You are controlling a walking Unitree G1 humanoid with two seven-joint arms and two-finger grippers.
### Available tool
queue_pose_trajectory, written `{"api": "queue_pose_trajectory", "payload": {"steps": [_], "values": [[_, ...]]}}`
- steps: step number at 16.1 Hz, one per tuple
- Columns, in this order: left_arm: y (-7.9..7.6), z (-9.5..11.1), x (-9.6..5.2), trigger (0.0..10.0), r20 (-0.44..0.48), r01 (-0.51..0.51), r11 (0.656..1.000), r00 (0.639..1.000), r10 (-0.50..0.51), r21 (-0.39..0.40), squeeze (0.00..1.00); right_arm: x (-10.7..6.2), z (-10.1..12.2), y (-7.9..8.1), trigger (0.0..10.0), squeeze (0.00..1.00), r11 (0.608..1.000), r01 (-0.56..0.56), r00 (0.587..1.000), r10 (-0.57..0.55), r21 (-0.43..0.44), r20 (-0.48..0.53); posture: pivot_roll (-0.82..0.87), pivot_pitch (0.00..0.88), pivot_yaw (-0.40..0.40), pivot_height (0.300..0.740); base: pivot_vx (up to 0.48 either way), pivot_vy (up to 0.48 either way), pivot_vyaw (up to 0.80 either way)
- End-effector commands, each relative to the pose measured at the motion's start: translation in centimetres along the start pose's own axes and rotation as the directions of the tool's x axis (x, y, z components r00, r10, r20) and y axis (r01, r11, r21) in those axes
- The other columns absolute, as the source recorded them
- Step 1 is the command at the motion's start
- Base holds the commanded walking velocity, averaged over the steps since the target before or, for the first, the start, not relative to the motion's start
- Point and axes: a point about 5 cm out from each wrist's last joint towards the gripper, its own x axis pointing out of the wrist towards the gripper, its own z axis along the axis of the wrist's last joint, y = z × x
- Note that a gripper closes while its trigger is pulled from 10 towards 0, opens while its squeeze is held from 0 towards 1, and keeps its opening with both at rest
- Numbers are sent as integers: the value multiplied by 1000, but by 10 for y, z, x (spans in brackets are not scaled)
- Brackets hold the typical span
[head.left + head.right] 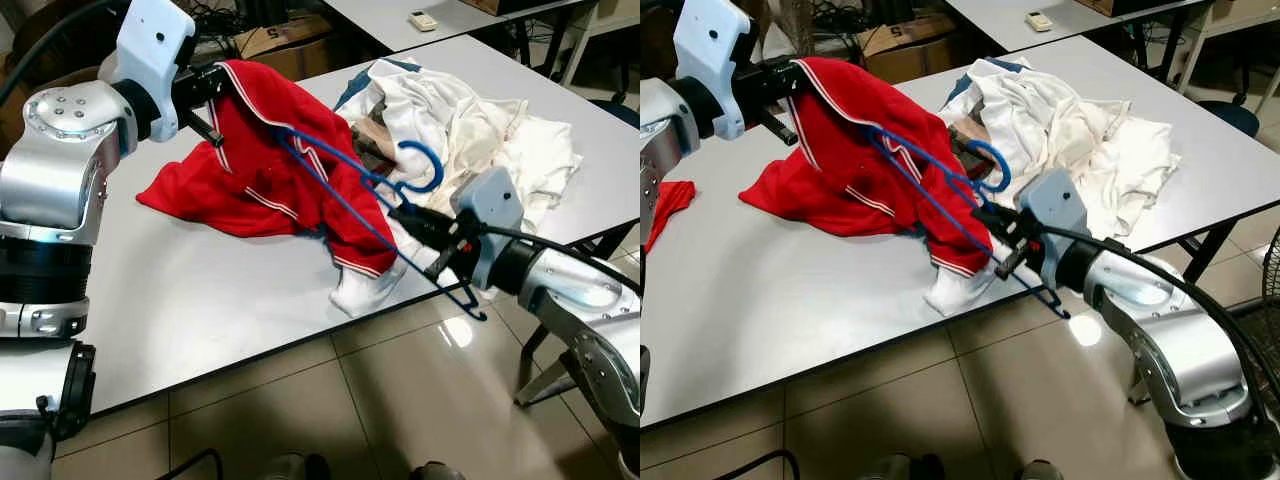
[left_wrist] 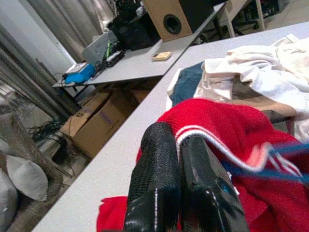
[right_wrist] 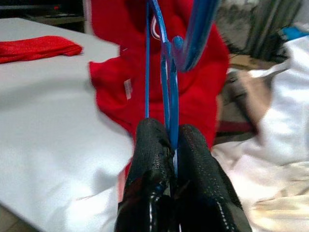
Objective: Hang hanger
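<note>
At frame centre, right gripper [image 1: 425, 232] fingers pinched the blue hanger [image 1: 345, 185], half inside the red shirt [image 1: 260, 150]; left gripper [image 1: 212, 90] fingers clamped its collar upper left above the bench [image 1: 200, 300]. Dressing step; next, seat the shoulder.

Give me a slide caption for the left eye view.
Left gripper lifts the red shirt while right gripper feeds the blue hanger into it.

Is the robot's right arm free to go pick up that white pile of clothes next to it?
Probably not right now. The right gripper is shut on the blue hanger, which is threaded into the red shirt. The white clothes lie close beside it, though.
</note>
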Motion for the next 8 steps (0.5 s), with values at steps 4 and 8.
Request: {"api": "queue_pose_trajectory", "payload": {"steps": [4, 8], "values": [[14, 25, -23, 0, 105, 38, 997, 994, -31, -67, 0, -1, 25, -18, 10000, 0, 988, 152, 978, -145, -37, 151, -133, 74, 161, 740, 0, 0, 0], [21, 55, -30, 0, 247, 71, 987, 969, -35, -141, 0, 0, 22, -17, 10000, 0, 989, 145, 980, -137, -44, 142, -131, 61, 158, 740, 0, 0, 0]]}}
